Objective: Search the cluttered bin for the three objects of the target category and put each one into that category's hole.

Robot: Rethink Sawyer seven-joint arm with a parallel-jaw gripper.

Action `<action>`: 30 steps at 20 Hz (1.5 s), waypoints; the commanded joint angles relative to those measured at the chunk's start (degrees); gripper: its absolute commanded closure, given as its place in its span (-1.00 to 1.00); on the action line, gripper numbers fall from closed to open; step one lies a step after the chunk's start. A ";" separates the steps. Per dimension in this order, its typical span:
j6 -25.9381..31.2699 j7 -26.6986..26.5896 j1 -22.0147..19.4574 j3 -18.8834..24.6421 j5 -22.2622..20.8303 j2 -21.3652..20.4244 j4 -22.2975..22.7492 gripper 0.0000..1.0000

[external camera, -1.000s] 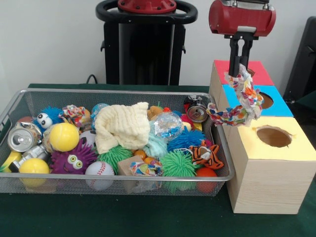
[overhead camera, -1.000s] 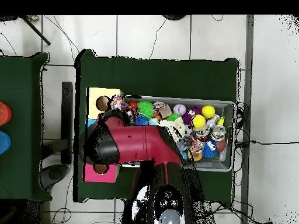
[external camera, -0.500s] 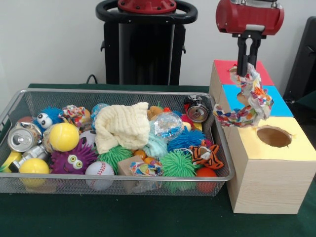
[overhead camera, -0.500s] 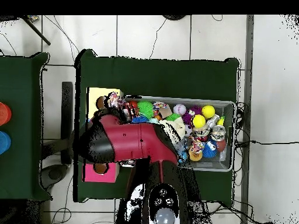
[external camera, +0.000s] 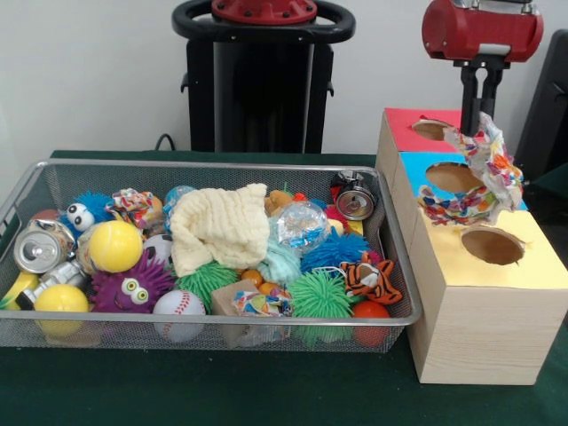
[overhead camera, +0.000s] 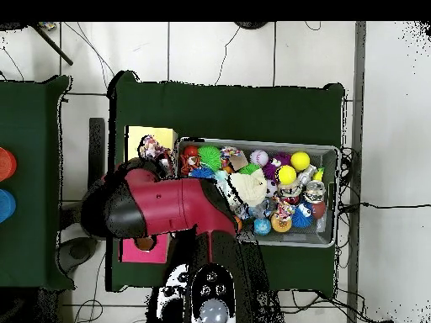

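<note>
**Speckled rope bundle hangs over the hole box, clenched in the tool**

The tool [external camera: 480, 108] comes down from the red arm [external camera: 482, 28] in the front view, its two dark fingers closed on the top of a speckled rope bundle [external camera: 471, 182]. The bundle dangles free, a loose loop of white cloth dotted red, yellow, blue and orange, in front of the blue section of the wooden box [external camera: 475, 306] and just above the yellow section's hole [external camera: 493, 246]. The box stands at the right edge of the bench [external camera: 222, 390], its top split into red, blue and yellow panels, each with a round hole.

The wire mesh bin [external camera: 53, 337] fills the left and middle of the bench, its right end just beside the box. Two more speckled bundles lie in it: one toward the bin's far left, behind the yellow ball [external camera: 115, 246], at [external camera: 133, 206]; the other near the front wall, at [external camera: 260, 304], between the baseball [external camera: 179, 311] and a green spiky ball [external camera: 319, 297]. A cream waffle cloth [external camera: 220, 227] is heaped in the middle, with a clear crinkly ball [external camera: 299, 224] beside it. A toy tiger [external camera: 371, 277] sits near the bin's right end.

From overhead, the red arm [overhead camera: 168, 209] covers much of the box; the held bundle [overhead camera: 152, 150] shows over the yellow panel [overhead camera: 143, 135], at the bin's [overhead camera: 330, 240] short end.
</note>
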 commanded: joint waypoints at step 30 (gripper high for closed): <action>7.75 8.12 2.73 -2.02 0.82 1.86 0.01 1.00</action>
